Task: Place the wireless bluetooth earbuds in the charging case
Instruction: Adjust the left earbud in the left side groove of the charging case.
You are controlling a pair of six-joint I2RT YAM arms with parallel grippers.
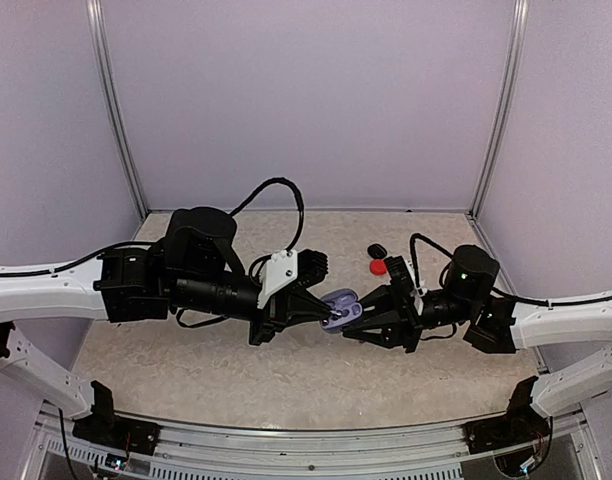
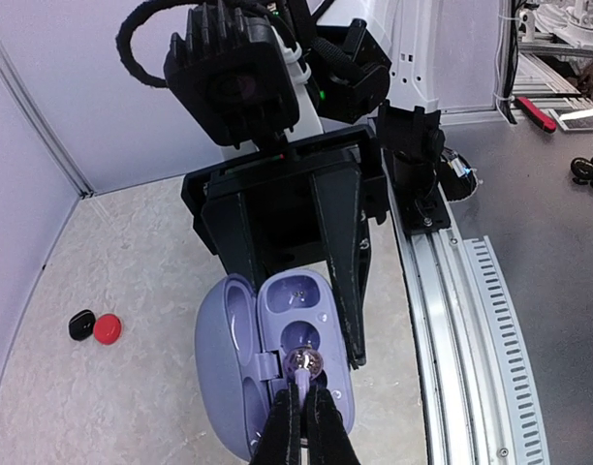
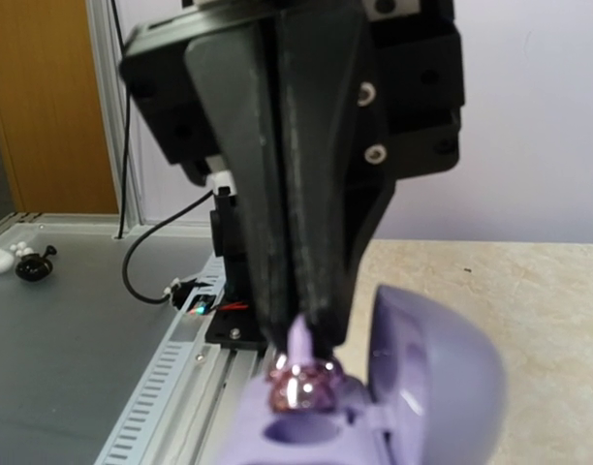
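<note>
The lavender charging case [image 2: 321, 320] hangs open above the table, lid [image 2: 219, 358] folded to the back. My right gripper [image 1: 360, 318] is shut on its base, with black fingers [image 2: 345, 281] down either side. My left gripper [image 2: 302, 426] is shut on the stem of one of the wireless bluetooth earbuds [image 2: 305, 365], a purple one. Its shiny head sits at a socket in the case. In the right wrist view the earbud [image 3: 301, 381] hangs from the left fingers [image 3: 296, 242] over the case [image 3: 432, 378]. From above, the left gripper [image 1: 324, 312] meets the case [image 1: 343, 308] mid-table.
A small red piece [image 1: 378, 266] and a small black piece [image 1: 377, 249] lie side by side on the speckled table [image 1: 186, 350] behind the right gripper. They also show as the red piece [image 2: 107, 329] and the black piece [image 2: 81, 324]. The metal rail [image 2: 452, 320] runs along the near edge.
</note>
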